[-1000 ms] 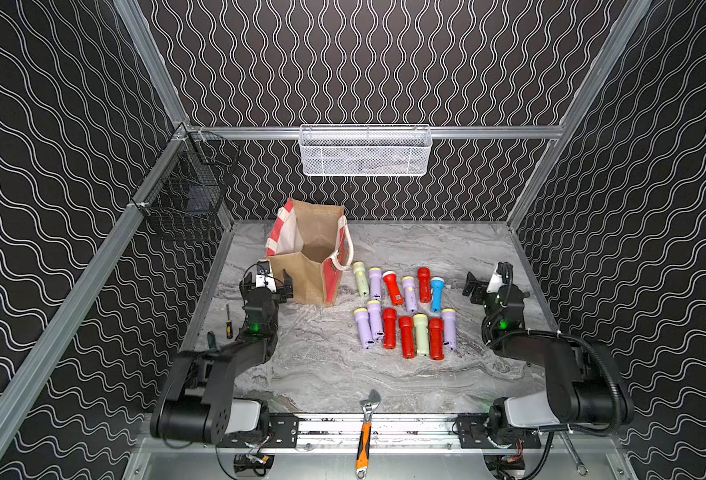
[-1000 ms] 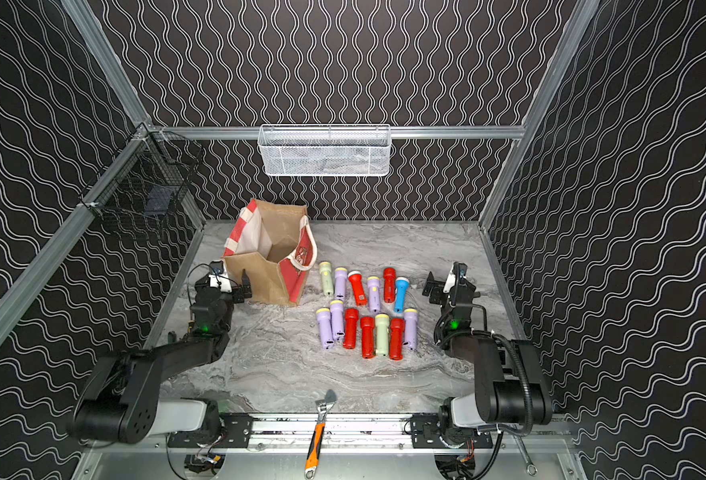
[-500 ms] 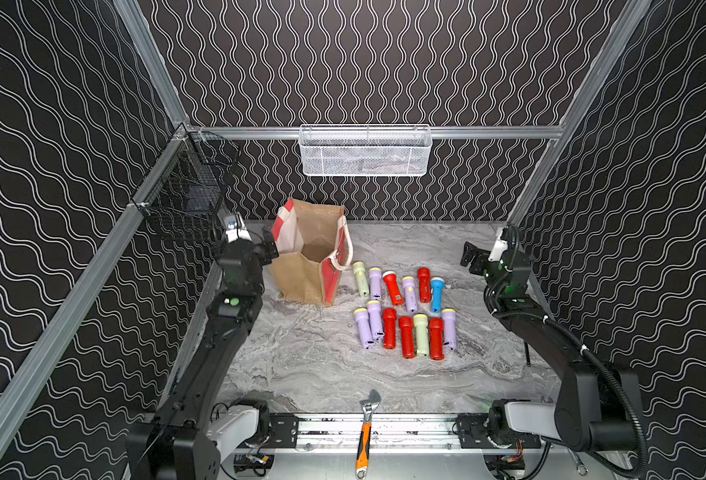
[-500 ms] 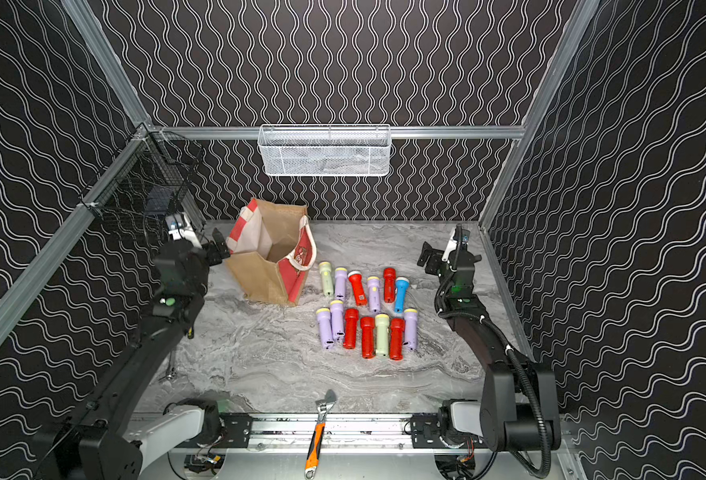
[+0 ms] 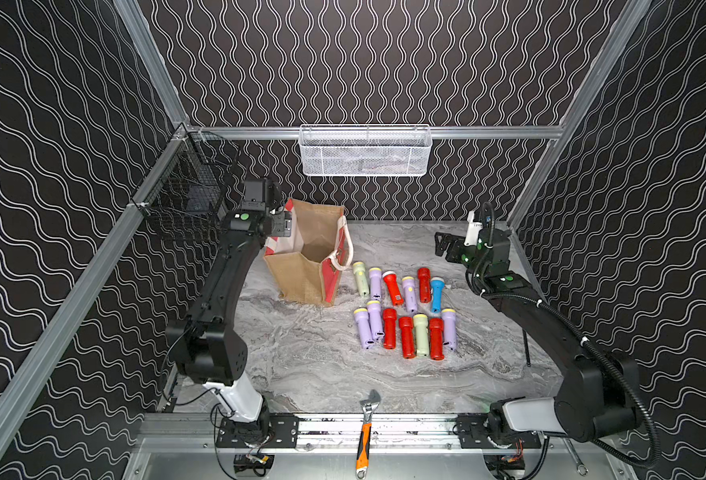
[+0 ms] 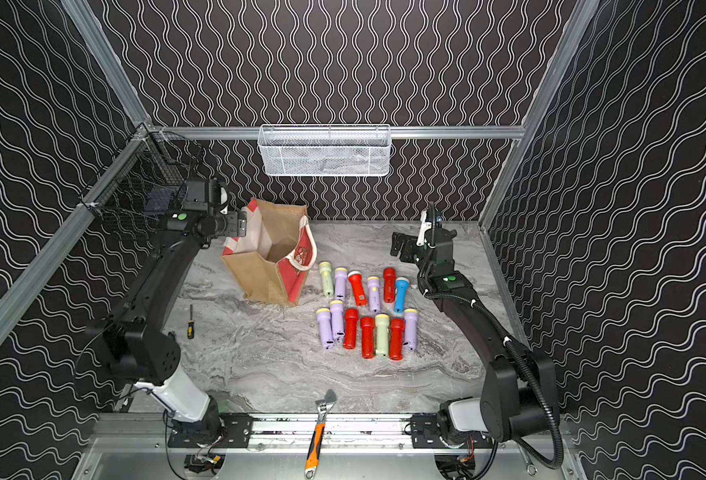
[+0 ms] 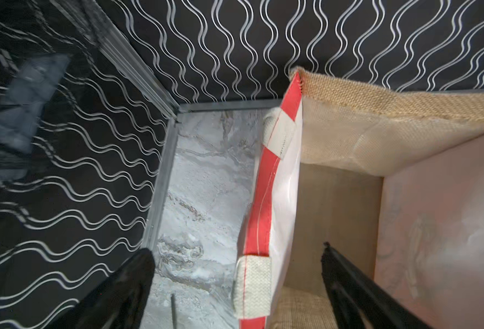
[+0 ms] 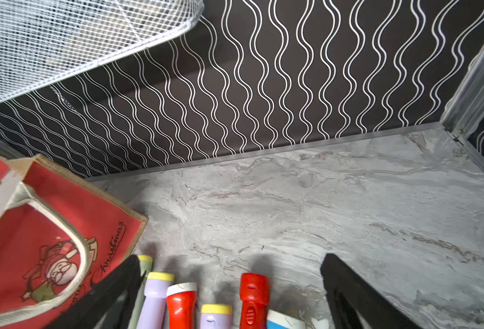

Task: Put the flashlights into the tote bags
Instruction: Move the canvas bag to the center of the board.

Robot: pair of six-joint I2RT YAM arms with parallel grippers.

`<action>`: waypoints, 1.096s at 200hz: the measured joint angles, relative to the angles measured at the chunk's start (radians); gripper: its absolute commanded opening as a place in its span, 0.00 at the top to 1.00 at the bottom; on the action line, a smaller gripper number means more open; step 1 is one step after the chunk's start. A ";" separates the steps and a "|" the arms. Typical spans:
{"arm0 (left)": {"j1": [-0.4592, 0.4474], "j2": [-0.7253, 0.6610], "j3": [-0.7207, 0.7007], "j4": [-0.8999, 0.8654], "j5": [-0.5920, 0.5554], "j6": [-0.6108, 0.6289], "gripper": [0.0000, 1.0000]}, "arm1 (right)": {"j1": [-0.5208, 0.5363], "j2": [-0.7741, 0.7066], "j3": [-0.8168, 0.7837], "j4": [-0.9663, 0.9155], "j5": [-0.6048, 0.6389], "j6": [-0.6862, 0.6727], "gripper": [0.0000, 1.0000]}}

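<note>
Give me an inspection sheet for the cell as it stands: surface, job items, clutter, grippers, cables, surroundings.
Surface: grey marbled tabletop, no spills seen.
Job's things: thirteen flashlights lying in two rows beside the tote bag; bag upright and open, no flashlight seen inside.
Clutter: orange-handled wrench at the front edge; small screwdriver on the left side.
Grippers: left gripper jaws open, astride the bag's striped side wall; right gripper jaws open, empty, over the far row.
Cables: black corrugated conduit, looping loosely on the right side.
Surroundings: white mesh basket high at the back; black wire basket high at the left.
</note>
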 measured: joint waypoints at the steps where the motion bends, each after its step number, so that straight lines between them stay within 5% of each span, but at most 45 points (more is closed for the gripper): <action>1: 0.002 0.003 0.003 -0.002 0.001 0.001 0.06 | 0.002 0.001 0.002 -0.003 -0.003 0.001 0.01; 89: 0.069 0.198 0.125 -0.174 0.222 0.035 0.12 | 0.127 0.053 0.062 -0.109 -0.097 0.026 0.02; 115: 0.079 0.196 0.080 -0.198 0.264 0.038 0.30 | 0.151 0.069 0.078 -0.115 -0.105 0.027 0.04; 152: 0.135 0.198 0.059 -0.254 0.330 0.031 0.81 | 0.184 0.082 0.087 -0.120 -0.134 0.035 0.05; 187: 0.140 0.147 -0.003 -0.288 0.349 0.036 0.97 | 0.211 0.081 0.087 -0.124 -0.160 0.059 0.07; 219: 0.141 0.025 -0.100 -0.308 0.351 0.054 0.99 | 0.254 0.082 0.087 -0.137 -0.199 0.105 0.09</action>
